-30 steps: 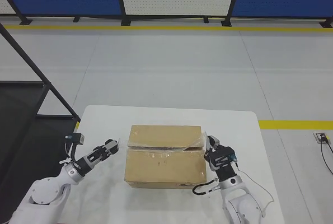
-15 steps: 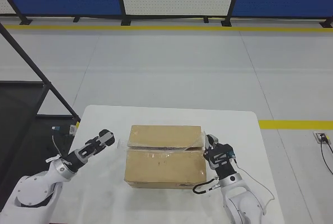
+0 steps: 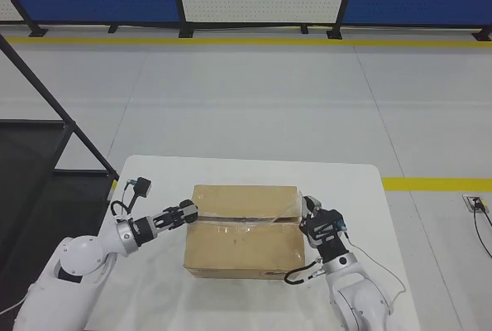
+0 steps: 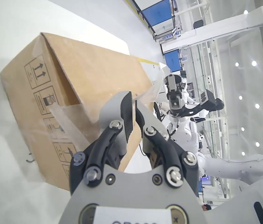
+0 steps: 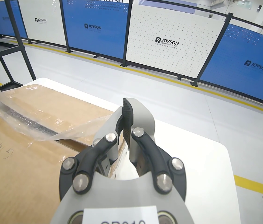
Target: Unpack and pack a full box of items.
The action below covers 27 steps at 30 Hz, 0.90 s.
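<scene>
Cardboard box (image 3: 244,248) on table (image 3: 155,178), right gripper (image 5: 125,110) pinching clear tape (image 5: 40,127) — left gripper (image 4: 133,103) slightly parted at opposite end

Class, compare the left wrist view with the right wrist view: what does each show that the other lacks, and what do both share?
Left wrist view: printed handling symbols on the cardboard box end, with a tape flap stuck there. Right wrist view: handwriting on the box top, the black rack, the right gripper shut on the clear tape. Shared: box, tape, white table.
</scene>
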{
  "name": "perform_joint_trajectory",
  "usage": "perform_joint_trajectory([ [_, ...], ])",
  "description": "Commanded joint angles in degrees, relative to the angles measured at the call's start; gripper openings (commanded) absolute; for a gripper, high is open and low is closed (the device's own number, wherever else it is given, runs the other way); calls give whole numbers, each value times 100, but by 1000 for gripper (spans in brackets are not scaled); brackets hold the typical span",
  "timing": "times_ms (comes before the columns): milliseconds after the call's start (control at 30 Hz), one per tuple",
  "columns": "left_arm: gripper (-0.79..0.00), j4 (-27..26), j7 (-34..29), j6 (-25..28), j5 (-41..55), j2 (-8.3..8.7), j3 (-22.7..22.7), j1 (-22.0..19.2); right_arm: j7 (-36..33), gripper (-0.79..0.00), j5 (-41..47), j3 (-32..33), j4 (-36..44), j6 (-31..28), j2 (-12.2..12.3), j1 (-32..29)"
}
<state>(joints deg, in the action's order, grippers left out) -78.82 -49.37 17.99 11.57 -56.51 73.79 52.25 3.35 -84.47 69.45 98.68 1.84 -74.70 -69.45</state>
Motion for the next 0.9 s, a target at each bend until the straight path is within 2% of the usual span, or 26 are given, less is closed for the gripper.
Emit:
perform_joint_trajectory([
  [0,-686,68,-61,-16,7,-14,-72,-63,-8,-785,-43,-6,15,10,-6,7],
  [300,-690,239,-75,-16,18,-48,-192,-137,249,-785,-182,-9,56,134,-33,-67],
  [667,-699,359,68,-67,33,-85,-263,-159,140,-785,-89,4,-130,-4,-68,28],
  [867,-699,368,164,-90,70,-107,-291,-166,292,-785,-151,-8,-146,81,-89,11],
])
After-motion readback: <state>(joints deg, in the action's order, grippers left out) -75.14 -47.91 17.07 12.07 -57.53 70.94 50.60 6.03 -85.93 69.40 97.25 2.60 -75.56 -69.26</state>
